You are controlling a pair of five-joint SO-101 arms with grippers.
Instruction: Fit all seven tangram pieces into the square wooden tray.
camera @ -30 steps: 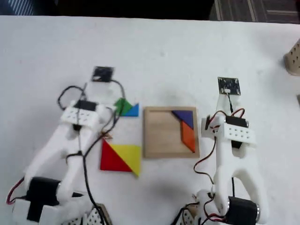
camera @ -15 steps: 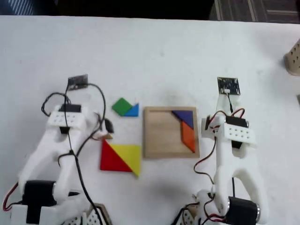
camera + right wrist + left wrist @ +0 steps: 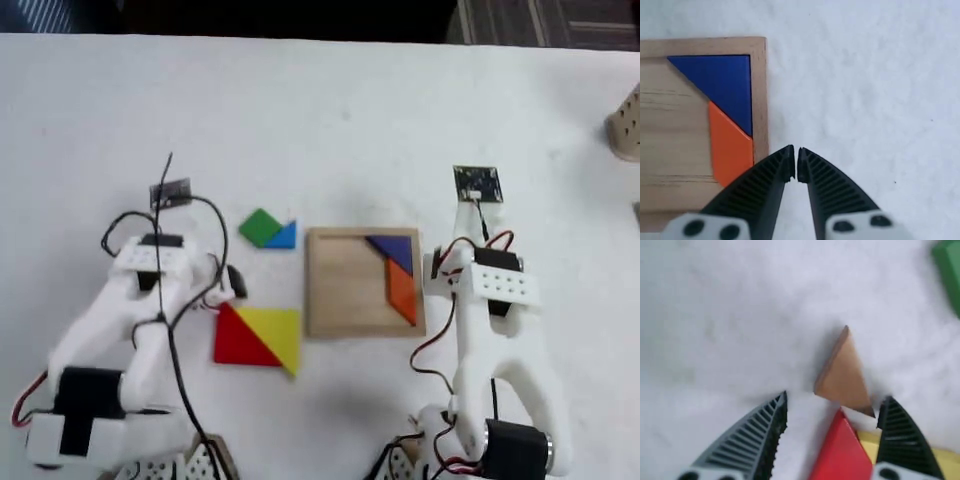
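Note:
The square wooden tray (image 3: 340,285) lies mid-table and holds a blue triangle (image 3: 392,247) and an orange parallelogram (image 3: 401,287) along its right side. To its left lie a green square (image 3: 260,227) touching a small blue triangle (image 3: 286,237), and below them a red triangle (image 3: 237,335) joined to a yellow triangle (image 3: 277,333). My left gripper (image 3: 835,400) is open just above the red triangle (image 3: 840,455), with a small brown triangle (image 3: 842,372) lying flat between its fingertips. My right gripper (image 3: 795,165) is shut and empty, over bare table beside the tray's right rim (image 3: 759,100).
A beige perforated object (image 3: 627,125) stands at the table's right edge. Loose cables (image 3: 165,300) hang from the left arm near the red triangle. White table stretches behind the tray and the pieces.
The left arm swung left away from the green and blue pieces, then came back a little toward the red triangle. The right arm shifted slightly.

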